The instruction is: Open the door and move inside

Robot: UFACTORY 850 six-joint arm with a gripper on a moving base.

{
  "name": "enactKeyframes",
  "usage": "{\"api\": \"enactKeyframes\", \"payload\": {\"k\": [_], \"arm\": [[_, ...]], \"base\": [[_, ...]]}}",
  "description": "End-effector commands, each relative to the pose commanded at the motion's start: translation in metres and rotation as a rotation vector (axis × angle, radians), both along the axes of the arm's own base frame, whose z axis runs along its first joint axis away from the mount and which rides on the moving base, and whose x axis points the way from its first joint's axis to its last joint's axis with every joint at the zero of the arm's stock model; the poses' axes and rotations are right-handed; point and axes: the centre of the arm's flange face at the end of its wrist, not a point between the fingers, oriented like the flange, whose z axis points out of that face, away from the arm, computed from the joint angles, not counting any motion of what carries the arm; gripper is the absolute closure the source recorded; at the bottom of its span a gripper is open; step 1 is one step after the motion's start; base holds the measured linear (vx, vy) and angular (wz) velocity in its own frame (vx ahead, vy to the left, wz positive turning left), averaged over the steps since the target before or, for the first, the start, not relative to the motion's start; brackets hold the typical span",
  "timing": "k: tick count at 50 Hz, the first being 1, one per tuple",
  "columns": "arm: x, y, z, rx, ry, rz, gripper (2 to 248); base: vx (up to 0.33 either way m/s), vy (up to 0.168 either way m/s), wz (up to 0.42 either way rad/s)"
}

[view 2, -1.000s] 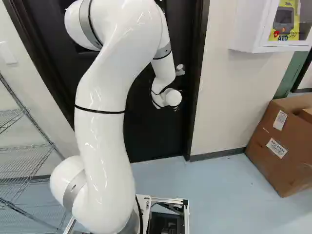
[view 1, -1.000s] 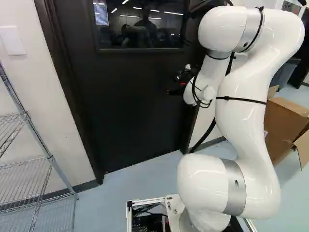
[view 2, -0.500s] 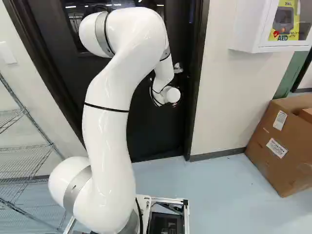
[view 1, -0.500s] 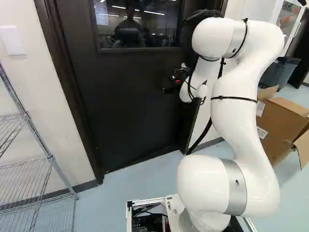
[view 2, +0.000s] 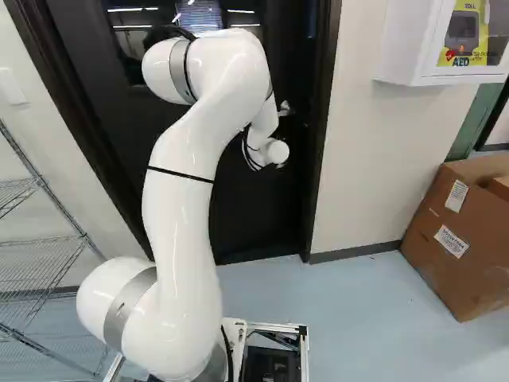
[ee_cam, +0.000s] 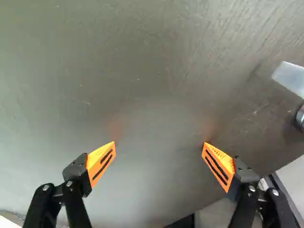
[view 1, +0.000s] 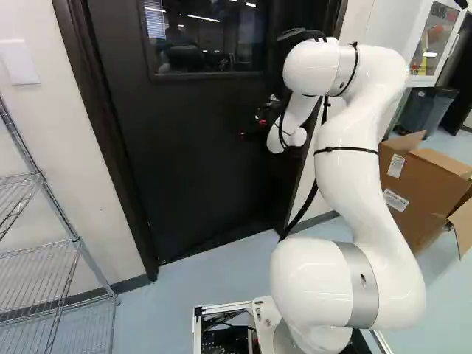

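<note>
The dark door (view 1: 199, 155) stands slightly ajar, swung away from me at its handle side, with a window in its upper part. My gripper (view 1: 254, 131) is at the door's face, low beside the silver lever handle (view 2: 285, 109). In the wrist view the gripper (ee_cam: 159, 143) is open, its orange-padded fingers wide apart and pointing at the bare door panel (ee_cam: 142, 71). Nothing is between them; whether the tips touch the panel I cannot tell. The handle (ee_cam: 290, 80) lies off to one side, outside the fingers.
A dark door frame (view 2: 318, 143) borders the doorway. Wire shelving (view 1: 55, 273) stands at the left, against the wall. To the right are cardboard boxes (view 2: 457, 239), a white wall cabinet (view 2: 406, 48) and a dark bin (view 1: 428, 110).
The arm has stretched forward, its upper joints lowering and its wrist moving toward the door. The door has swung a little away from me. The base has not moved.
</note>
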Motion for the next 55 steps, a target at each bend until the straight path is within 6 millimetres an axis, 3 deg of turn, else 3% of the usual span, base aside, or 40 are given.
{"api": "enactKeyframes", "payload": {"k": [28, 55], "arm": [[0.047, 0.038, -0.008, -0.019, -0.043, 0.083, 3], [0.098, 0.061, -0.019, -0.031, -0.104, 0.123, 3]], "base": [[0.0, 0.0, 0.0], [0.0, 0.0, 0.0]]}}
